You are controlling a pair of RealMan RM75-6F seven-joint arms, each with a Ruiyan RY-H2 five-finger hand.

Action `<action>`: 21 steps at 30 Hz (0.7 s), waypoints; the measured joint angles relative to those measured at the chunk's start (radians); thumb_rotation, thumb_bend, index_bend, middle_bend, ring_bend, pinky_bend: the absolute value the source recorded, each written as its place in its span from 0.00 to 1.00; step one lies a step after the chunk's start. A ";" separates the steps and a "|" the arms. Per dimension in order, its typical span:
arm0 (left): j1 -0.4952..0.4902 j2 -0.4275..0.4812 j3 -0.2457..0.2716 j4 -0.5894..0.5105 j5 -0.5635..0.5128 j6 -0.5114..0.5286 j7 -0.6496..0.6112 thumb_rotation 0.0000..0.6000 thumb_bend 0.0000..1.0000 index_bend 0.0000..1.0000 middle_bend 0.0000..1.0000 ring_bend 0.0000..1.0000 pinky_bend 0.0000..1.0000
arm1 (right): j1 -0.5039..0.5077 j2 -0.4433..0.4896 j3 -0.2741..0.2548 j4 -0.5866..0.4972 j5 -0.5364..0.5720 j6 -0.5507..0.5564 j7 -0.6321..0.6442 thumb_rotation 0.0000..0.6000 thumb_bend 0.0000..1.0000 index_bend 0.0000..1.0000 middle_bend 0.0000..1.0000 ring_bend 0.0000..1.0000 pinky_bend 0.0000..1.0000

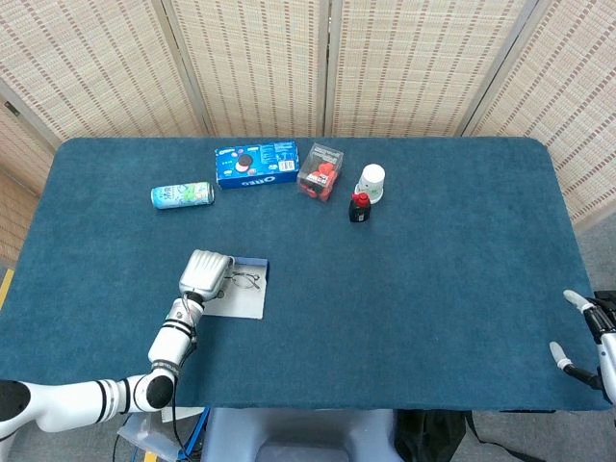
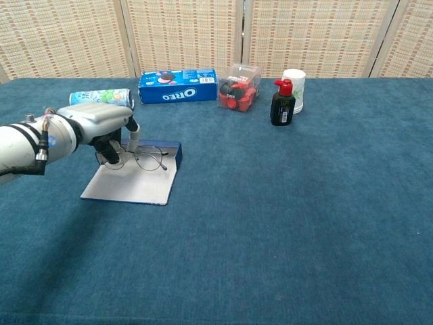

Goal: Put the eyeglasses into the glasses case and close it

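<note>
The glasses case (image 2: 132,184) lies open at the table's left, its white flap flat toward me and its blue tray (image 2: 169,149) at the far end. Thin-framed eyeglasses (image 2: 147,161) hang over the far part of the case, just before the blue tray. My left hand (image 2: 101,125) pinches their left lens rim from above. From the head view the left hand (image 1: 205,272) covers the case's (image 1: 243,300) left far corner, with the eyeglasses (image 1: 246,280) showing to its right. My right hand (image 1: 585,332) sits at the table's near right edge, fingers apart and empty.
Along the back stand a blue cookie box (image 2: 177,85), a pale green can (image 2: 101,100) lying on its side, a clear box of red items (image 2: 239,87), a white cup (image 2: 293,89) and a black bottle with red cap (image 2: 282,103).
</note>
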 measured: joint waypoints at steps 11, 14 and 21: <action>0.009 -0.021 -0.002 0.036 0.023 0.037 0.010 1.00 0.34 0.57 1.00 1.00 1.00 | -0.003 0.002 0.000 0.000 0.001 0.000 0.003 1.00 0.29 0.16 0.24 0.16 0.07; 0.011 -0.024 -0.001 0.039 0.028 0.039 0.013 1.00 0.33 0.56 1.00 1.00 1.00 | -0.004 0.003 0.000 -0.001 0.001 0.003 0.004 1.00 0.30 0.16 0.24 0.16 0.07; 0.016 -0.032 0.000 0.049 0.042 0.045 0.020 1.00 0.27 0.54 1.00 1.00 1.00 | -0.009 0.004 -0.001 -0.002 0.000 0.007 0.004 1.00 0.30 0.16 0.24 0.16 0.07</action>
